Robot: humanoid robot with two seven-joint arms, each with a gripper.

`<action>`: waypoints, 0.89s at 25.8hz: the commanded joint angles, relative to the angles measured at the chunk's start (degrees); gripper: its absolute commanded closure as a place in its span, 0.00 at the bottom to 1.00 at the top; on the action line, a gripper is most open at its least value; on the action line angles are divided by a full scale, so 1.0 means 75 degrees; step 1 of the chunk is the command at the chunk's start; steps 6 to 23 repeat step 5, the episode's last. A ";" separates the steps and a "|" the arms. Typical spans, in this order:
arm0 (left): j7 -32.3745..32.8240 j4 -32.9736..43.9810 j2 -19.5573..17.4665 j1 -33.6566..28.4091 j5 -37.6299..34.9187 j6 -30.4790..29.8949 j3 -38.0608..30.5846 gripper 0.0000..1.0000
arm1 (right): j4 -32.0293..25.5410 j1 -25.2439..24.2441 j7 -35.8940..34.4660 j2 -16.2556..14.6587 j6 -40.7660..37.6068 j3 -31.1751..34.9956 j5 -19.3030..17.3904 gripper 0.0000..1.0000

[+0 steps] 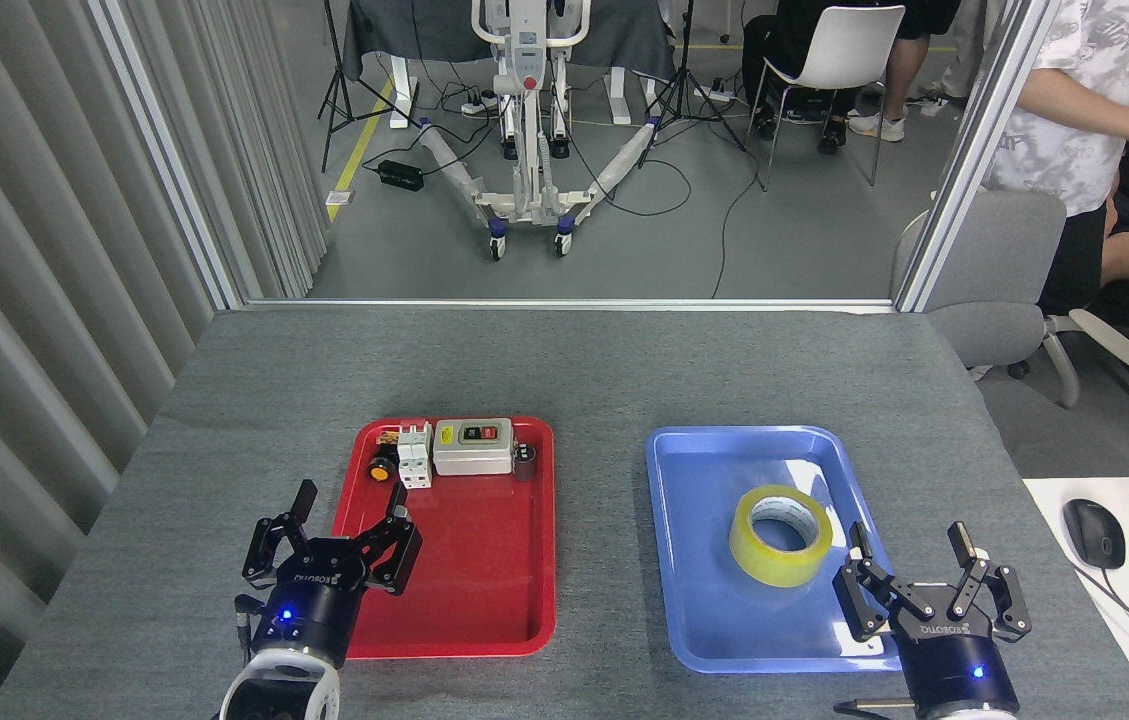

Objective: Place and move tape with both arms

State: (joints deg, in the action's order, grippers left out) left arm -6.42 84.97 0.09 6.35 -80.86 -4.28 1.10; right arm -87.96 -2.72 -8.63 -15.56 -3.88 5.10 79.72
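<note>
Bright even light; sharp focus; glare on blue tray [714, 460].

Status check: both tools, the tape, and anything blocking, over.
Left tool open, empty, at red plastic tray edge. Right tool open, empty, beside yellow translucent tape roll. Roll lies flat in blue plastic tray. Nothing blocking.

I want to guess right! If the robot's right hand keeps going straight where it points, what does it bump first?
Can't be told; the tape lies in the blue tray just ahead of the open right hand, but height is unclear, so the hand may meet them or pass over.

table [564, 370]: grey felt | red tray [484, 570] left | blue tray [704, 600] right
</note>
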 commanded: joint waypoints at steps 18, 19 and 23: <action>0.0001 0.0014 0.0000 -0.0003 0.0000 -0.0003 -0.0006 0.00 | 0.0009 -0.0001 0.0003 0.0000 0.0013 0.0012 -0.0001 0.00; 0.0001 0.0014 0.0000 -0.0003 0.0000 -0.0003 -0.0006 0.00 | 0.0009 -0.0001 0.0003 0.0000 0.0013 0.0012 -0.0001 0.00; 0.0001 0.0014 0.0000 -0.0003 0.0000 -0.0003 -0.0006 0.00 | 0.0009 -0.0001 0.0003 0.0000 0.0013 0.0012 -0.0001 0.00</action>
